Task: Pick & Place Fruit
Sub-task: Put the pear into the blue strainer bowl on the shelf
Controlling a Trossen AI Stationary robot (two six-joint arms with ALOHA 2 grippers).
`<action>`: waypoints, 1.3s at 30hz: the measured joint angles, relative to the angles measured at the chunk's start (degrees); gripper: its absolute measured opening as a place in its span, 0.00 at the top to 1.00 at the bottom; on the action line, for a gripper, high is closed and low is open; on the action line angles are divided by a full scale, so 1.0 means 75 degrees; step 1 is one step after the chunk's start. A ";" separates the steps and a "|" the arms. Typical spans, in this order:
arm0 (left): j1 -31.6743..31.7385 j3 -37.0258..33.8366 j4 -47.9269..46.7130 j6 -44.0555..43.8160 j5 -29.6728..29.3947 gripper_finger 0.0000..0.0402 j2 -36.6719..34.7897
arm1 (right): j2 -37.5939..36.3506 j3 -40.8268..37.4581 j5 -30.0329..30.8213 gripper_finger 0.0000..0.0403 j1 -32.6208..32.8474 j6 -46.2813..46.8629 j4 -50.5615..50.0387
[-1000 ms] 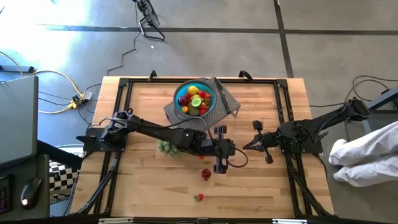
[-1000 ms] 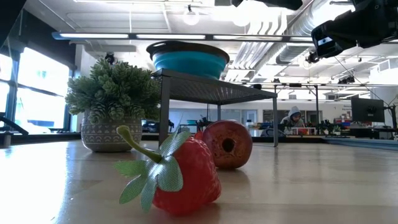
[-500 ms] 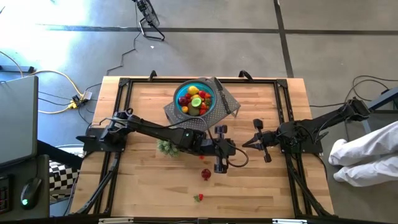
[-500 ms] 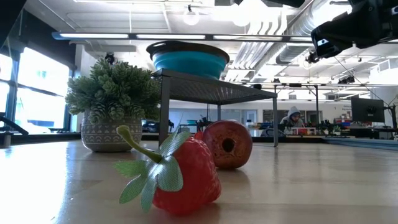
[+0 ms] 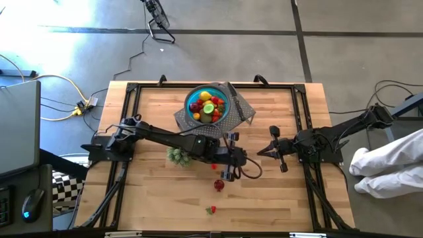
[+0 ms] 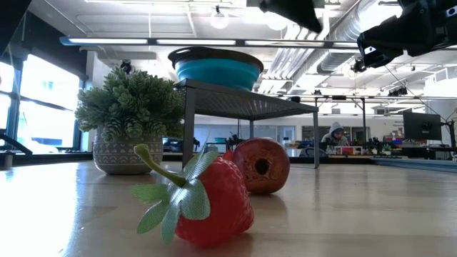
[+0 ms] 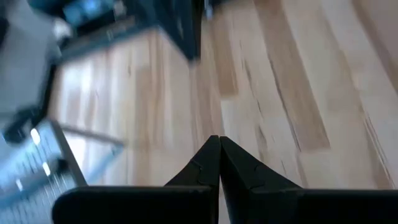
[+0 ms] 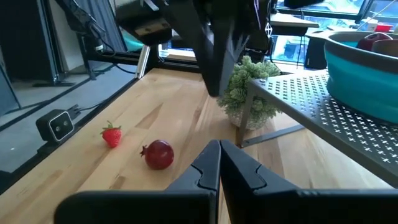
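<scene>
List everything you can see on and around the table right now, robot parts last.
Strawberry: one, red, near table edge, loose; another small red fruit behind the pomegranate.
Pomegranate: one, dark red, on the wood just behind the strawberry.
Bowl: one, blue, on the rack, holding mixed fruit.
Rack: one, grey perforated metal, far centre.
Knife: one, black-handled, on the rack beside the bowl.
Potted plant: one, green, partly under the left arm.
Table: one, light wood.
Left gripper: shut, empty, above bare wood behind the pomegranate.
Right gripper: shut, empty, right of centre.
</scene>
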 joint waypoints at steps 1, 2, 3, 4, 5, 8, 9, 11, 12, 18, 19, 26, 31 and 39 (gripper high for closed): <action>0.0006 0.0000 -0.0231 -0.0225 0.0027 1.00 0.0000 | 0.0001 0.0000 0.0002 0.99 -0.0001 0.0000 0.0002; 0.0017 -0.0001 -0.0421 -0.0516 0.0101 1.00 0.0000 | 0.0002 0.0000 0.0002 0.99 -0.0003 0.0000 0.0003; 0.0035 -0.0004 -0.0524 -0.0753 0.0206 1.00 0.0000 | 0.0002 0.0000 0.0002 0.99 0.0000 0.0002 0.0003; 0.0041 -0.0006 -0.0605 -0.0854 0.0292 1.00 -0.0034 | 0.0002 0.0000 0.0002 0.99 0.0000 0.0021 0.0003; 0.0022 -0.0006 -0.0739 -0.0851 0.0431 1.00 -0.0093 | 0.0001 0.0000 0.0001 0.99 0.0000 0.0106 0.0003; -0.0015 0.0007 -0.0884 -0.0704 0.0532 1.00 -0.0230 | 0.0000 0.0000 0.0153 0.99 -0.0003 0.0365 0.0006; -0.0015 -0.0044 -0.0953 -0.0695 0.0562 1.00 -0.0283 | 0.0001 0.0000 0.0231 0.99 -0.0003 0.0421 0.0009; -0.0012 -0.0265 -0.0743 -0.0698 0.0566 1.00 -0.0352 | -0.0001 0.0000 0.0346 0.99 -0.0003 0.0521 0.0003; -0.0009 -0.0493 -0.0586 -0.0712 0.0568 1.00 -0.0476 | 0.0002 0.0000 0.0372 0.99 -0.0003 0.0543 0.0003; -0.0003 -0.2860 0.1638 -0.0794 0.0741 1.00 -0.1611 | -0.0001 0.0005 0.0376 0.99 -0.0003 0.0600 -0.0049; -0.0003 -0.3341 0.2236 -0.0817 0.0879 1.00 -0.1892 | 0.0002 0.0003 0.0376 0.99 -0.0003 0.0598 -0.0065; -0.0041 -0.6427 0.4921 -0.0824 0.1511 1.00 -0.4069 | 0.0040 0.0008 0.0379 0.99 -0.0003 0.0562 -0.0016; -0.0125 -0.8100 0.5983 -0.0587 0.1728 1.00 -0.5451 | 0.0078 -0.0002 0.0405 0.99 -0.0006 0.0506 -0.0016; -0.0106 -0.9918 0.6089 -0.0588 0.1744 1.00 -0.7411 | 0.0127 -0.0005 0.0658 0.99 -0.0006 0.0491 0.0196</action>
